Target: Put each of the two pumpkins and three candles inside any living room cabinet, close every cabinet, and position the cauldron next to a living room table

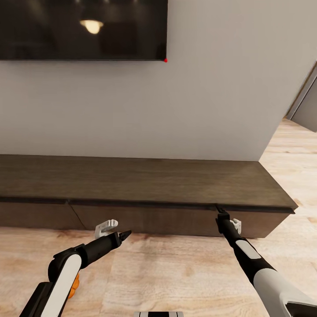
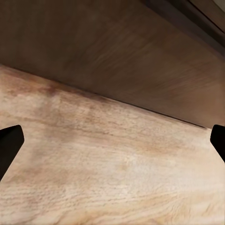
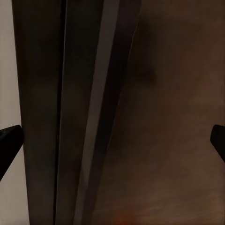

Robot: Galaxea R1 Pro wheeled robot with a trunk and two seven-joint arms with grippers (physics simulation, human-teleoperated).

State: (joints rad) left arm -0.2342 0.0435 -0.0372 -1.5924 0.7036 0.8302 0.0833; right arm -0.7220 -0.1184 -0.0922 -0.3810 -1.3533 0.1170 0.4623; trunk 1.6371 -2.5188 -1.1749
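Note:
The cabinet (image 1: 145, 181) is a long low dark-brown unit against the wall, and the drawer fronts I can see sit flush. My right gripper (image 1: 221, 215) is at the top edge of the right drawer front (image 1: 185, 221). In the right wrist view its fingertips (image 3: 9, 140) stand wide apart with the cabinet edge (image 3: 79, 117) close between them, so it is open. My left gripper (image 1: 124, 236) hovers low over the floor just before the cabinet front (image 2: 117, 51). It is open and empty, its fingertips (image 2: 9, 145) far apart. A small orange patch (image 1: 75, 281) peeks from behind my left forearm; I cannot tell what it is.
A dark TV screen (image 1: 83, 28) hangs on the grey wall above the cabinet. Light wood floor (image 1: 176, 273) runs in front of the unit and past its right end, where a passage (image 1: 304, 110) leads away.

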